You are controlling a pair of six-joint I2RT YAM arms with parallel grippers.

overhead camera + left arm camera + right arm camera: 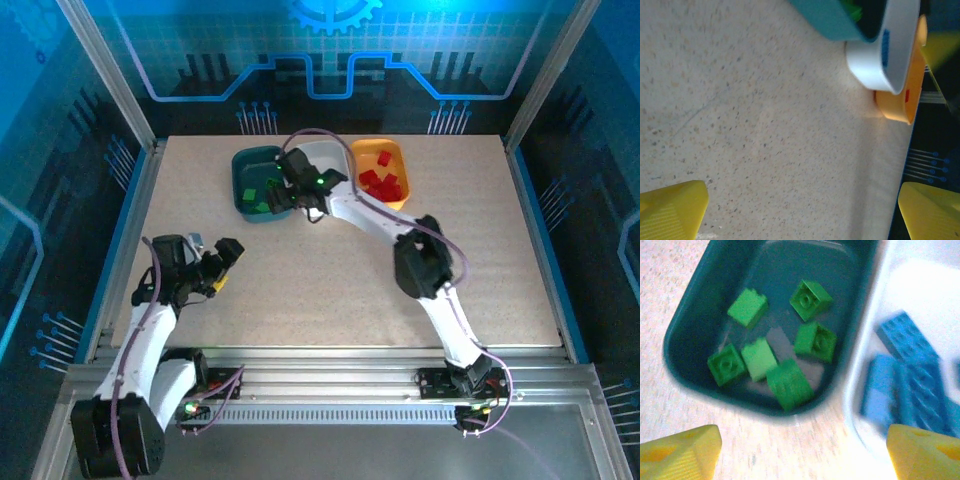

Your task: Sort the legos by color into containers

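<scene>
Green bricks [813,341], six in number, are seen lying loose on the floor of the dark teal tray [790,265], some stud-side up and some tipped on a side. Just beside it, wall against wall, the white tray [920,295] is set, and blue bricks [910,375] are heaped together in it. The orange-yellow tray [405,172] is placed against the far side of the white one, and red bricks [383,184] are gathered inside it. The three trays are lined up in a row at the far part of the speckled table [330,280]. The right gripper [804,452] is held above the near rim of the teal tray, where it meets the white one. Its yellow fingers [680,452] are spread wide with nothing between them. The left gripper [800,212] is kept well above bare table at the near left, well apart from the trays, its fingers likewise parted and nothing gripped.
</scene>
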